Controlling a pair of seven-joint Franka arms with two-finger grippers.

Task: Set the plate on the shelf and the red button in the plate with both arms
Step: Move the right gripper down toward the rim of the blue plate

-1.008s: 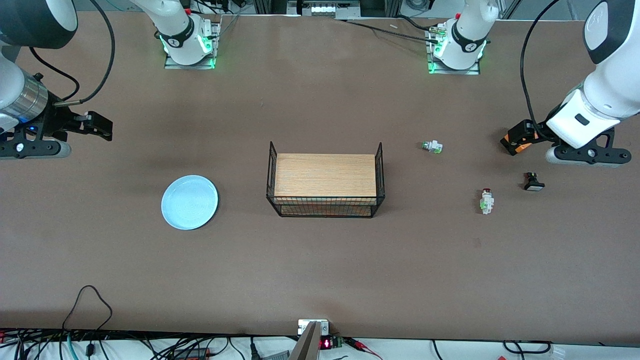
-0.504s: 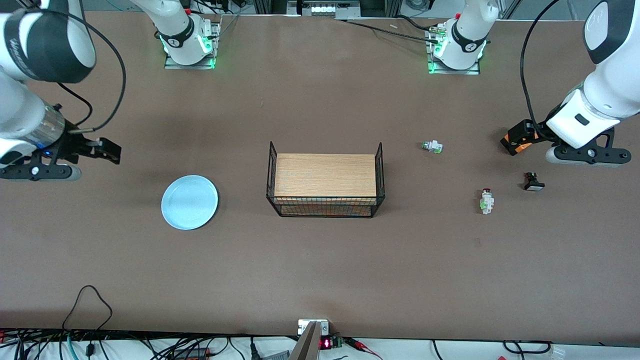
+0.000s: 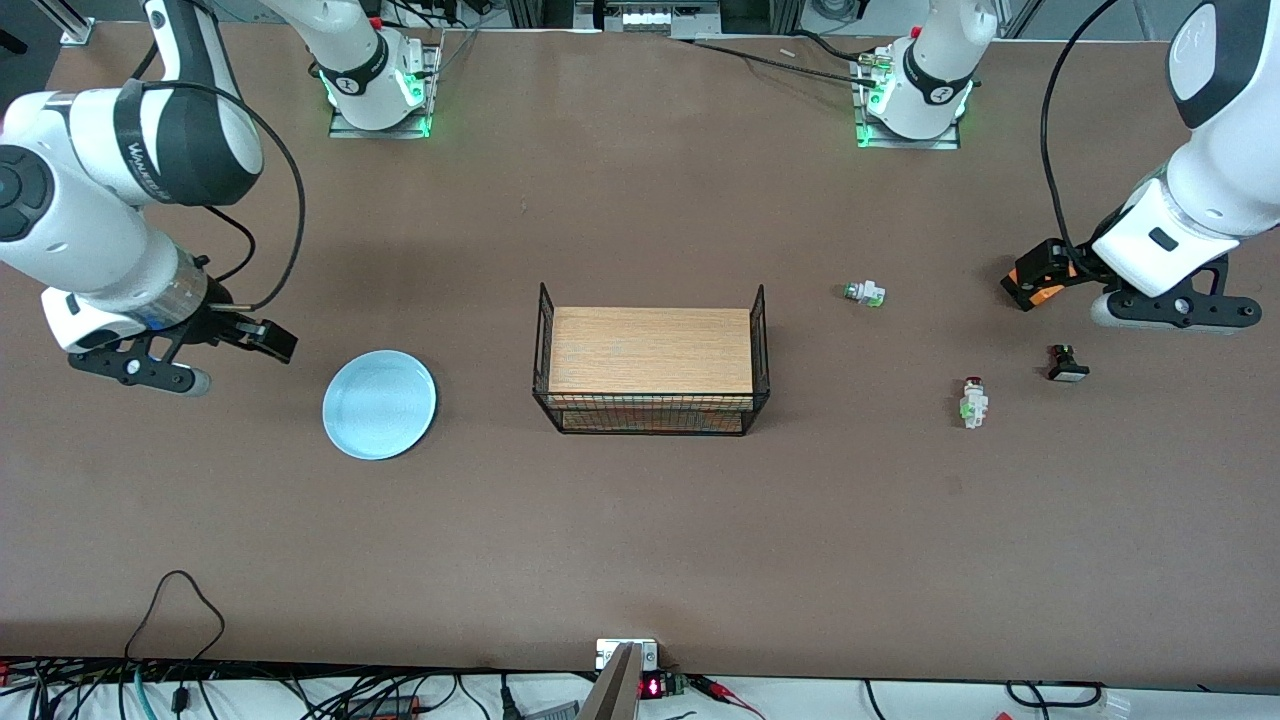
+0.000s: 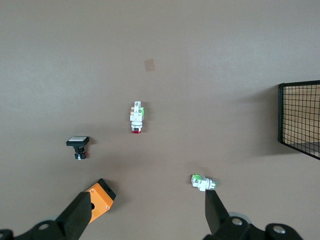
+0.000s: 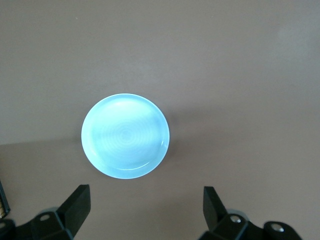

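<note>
Pale-blue plate (image 3: pixel 379 404) lies flat on the table toward the right arm's end, untouched; red button (image 3: pixel 973 402) lies toward the left arm's end, well apart from it, wire rack (image 3: pixel 650 370) between them. Right gripper (image 3: pixel 262 340), fingers spread with nothing held, is still high above the table and short of the plate, likely lining up a rim grasp. Left gripper (image 3: pixel 1030 281) waits over bare table, fingers also apart.

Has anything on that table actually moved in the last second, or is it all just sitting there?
Only the right arm moved: its gripper, jaws open and empty, swung in from the table's edge toward the plate and is still high above the table and short of it. Nothing was grabbed or released. The left gripper, also open, waited in place. The plate, red button and rack lie where they were.
</note>
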